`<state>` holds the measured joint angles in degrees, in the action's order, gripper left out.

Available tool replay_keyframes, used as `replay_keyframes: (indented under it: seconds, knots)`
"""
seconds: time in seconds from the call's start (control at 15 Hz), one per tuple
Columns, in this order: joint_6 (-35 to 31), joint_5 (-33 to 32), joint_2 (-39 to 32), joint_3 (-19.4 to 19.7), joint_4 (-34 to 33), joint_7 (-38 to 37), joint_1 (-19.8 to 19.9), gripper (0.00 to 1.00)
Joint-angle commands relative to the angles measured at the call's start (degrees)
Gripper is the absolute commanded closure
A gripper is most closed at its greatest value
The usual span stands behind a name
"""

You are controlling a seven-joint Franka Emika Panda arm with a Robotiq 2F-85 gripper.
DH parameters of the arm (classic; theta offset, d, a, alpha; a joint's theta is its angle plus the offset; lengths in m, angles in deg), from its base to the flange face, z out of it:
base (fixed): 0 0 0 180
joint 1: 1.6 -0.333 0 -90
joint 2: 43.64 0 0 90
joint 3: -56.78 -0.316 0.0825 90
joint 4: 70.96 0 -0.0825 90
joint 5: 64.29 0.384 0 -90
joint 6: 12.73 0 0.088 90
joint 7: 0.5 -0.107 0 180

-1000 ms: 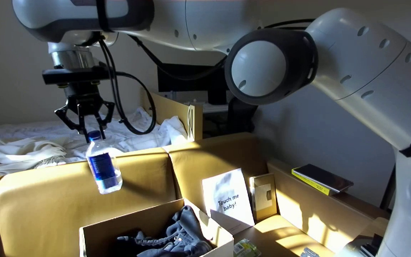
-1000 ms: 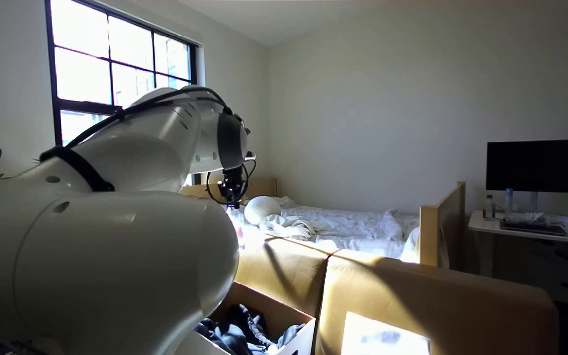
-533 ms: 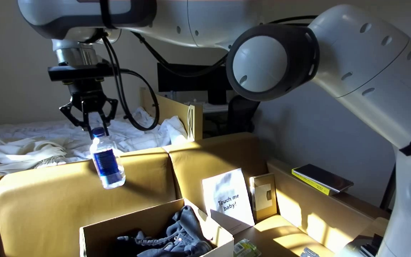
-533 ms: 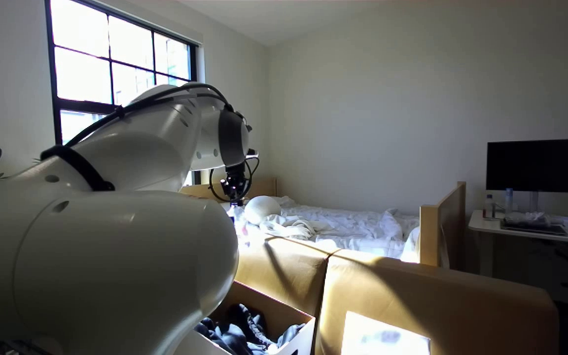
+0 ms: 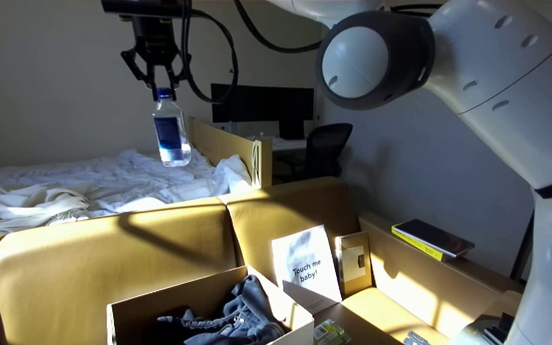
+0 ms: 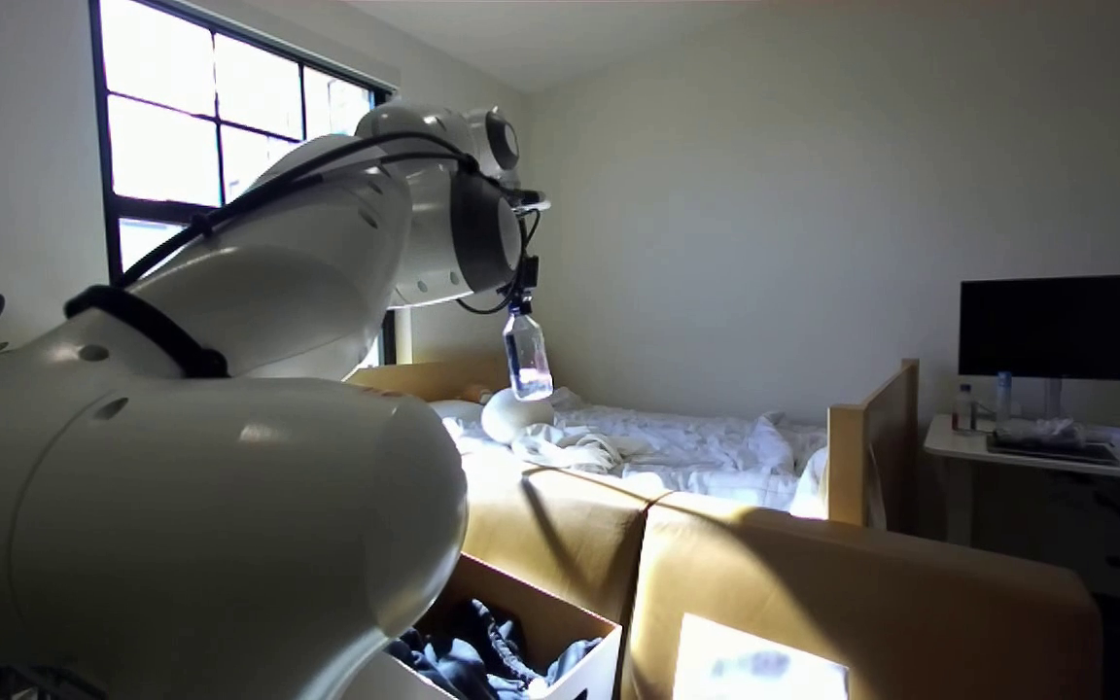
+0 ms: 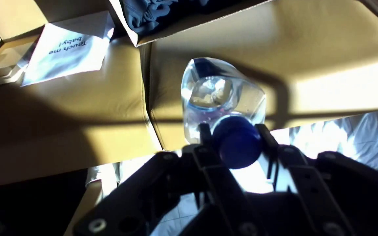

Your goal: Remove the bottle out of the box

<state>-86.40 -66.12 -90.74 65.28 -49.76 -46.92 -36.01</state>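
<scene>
Window (image 6: 176, 141) overexposed; shadows (image 5: 161, 242) streak sunlit sofa (image 5: 98, 268); wrist-view foreground soft.

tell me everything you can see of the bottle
The bottle is slim and clear, plastic by its look, with flattish sides, a blue cap in place and a dark blue label. How full it is, I cannot tell. It hangs cap up, slightly tilted, in mid-air, outside the cardboard box and higher than its rim. The pincer is closed on it, gripping the cap end from both sides; nothing else is seen to touch it.
</scene>
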Motion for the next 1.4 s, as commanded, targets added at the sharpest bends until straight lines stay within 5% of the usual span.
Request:
replay_keyframes:
  seconds: [0.0, 0.4, 0.93, 1.13, 1.2, 1.33]
  knots:
    - [9.2, -0.2, 4.6, -2.6, -0.8, -3.4, 6.7, 0.89]
    - [24.2, 2.3, 7.4, -4.3, 0.3, -5.0, 20.4, 0.89]
    - [23.7, 7.6, 11.6, -4.5, -0.7, -11.1, 39.0, 0.89]
    - [21.4, 5.5, 11.6, -4.2, -0.2, -8.4, 39.5, 0.89]
    - [20.8, 5.5, 12.1, -4.2, 0.0, -8.3, 40.3, 0.64]
    - [20.9, 5.6, 12.0, -4.2, 0.2, -8.2, 40.1, 0.64]
